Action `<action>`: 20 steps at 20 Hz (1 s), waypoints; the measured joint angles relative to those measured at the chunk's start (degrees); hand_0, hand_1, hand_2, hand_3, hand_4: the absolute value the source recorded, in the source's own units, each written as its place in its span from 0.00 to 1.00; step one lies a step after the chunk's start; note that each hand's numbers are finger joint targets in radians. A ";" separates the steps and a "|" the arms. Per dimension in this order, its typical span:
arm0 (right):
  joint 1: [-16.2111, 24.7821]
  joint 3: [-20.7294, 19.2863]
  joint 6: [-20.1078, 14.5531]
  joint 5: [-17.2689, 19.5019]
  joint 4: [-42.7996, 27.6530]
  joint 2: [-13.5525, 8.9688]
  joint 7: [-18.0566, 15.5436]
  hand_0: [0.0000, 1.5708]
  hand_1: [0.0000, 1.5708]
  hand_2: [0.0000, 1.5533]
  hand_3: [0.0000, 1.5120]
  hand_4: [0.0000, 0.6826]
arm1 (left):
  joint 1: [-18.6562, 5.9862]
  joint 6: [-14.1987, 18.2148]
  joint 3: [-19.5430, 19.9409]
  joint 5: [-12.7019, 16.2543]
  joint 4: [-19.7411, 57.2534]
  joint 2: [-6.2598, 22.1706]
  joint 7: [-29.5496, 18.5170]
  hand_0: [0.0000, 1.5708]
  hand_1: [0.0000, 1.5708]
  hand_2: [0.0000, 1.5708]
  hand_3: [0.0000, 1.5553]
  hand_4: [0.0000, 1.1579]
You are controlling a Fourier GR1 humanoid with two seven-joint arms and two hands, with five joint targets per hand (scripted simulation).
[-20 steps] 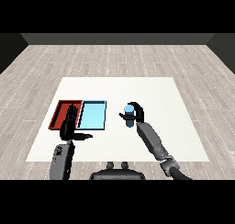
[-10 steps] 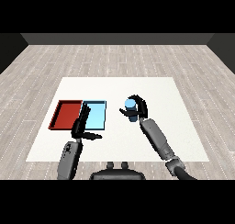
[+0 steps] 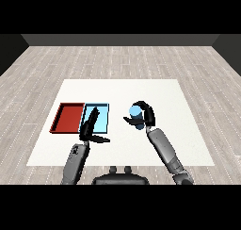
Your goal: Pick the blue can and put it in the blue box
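The blue can (image 3: 135,114) stands right of the trays, with my right hand (image 3: 146,117) curled round it from the right side. The light blue tray (image 3: 101,116) lies on the white table left of the can, with nothing visible inside it. My left hand (image 3: 90,128) hovers over the blue tray's near left part, fingers straight and pointing away, thumb stretched to the right. It holds nothing.
The red tray (image 3: 69,117) lies directly left of the blue one, touching it. The white table (image 3: 164,92) extends behind and to the right of the can. A wooden floor surrounds the table.
My left hand has moved right, from over the red tray to over the blue tray. The right hand with the can shifted slightly right in view.
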 measured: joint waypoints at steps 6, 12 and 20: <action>1.64 0.11 1.28 3.62 -3.11 1.11 1.48 0.93 0.93 0.94 0.92 0.90 | -2.66 2.05 -3.75 3.24 3.65 -0.11 1.60 0.00 0.00 0.00 0.00 0.00; 1.55 -0.12 2.80 6.83 -4.48 3.37 3.37 0.95 0.95 0.95 0.93 0.91 | -5.11 6.31 -8.52 4.98 7.37 -0.15 1.92 0.00 0.00 0.00 0.00 0.00; 0.92 -2.45 6.79 9.56 -4.19 5.83 2.76 0.95 0.95 0.95 0.93 0.89 | -8.10 10.20 -11.59 7.76 11.70 -0.18 0.88 0.00 0.00 0.00 0.00 0.00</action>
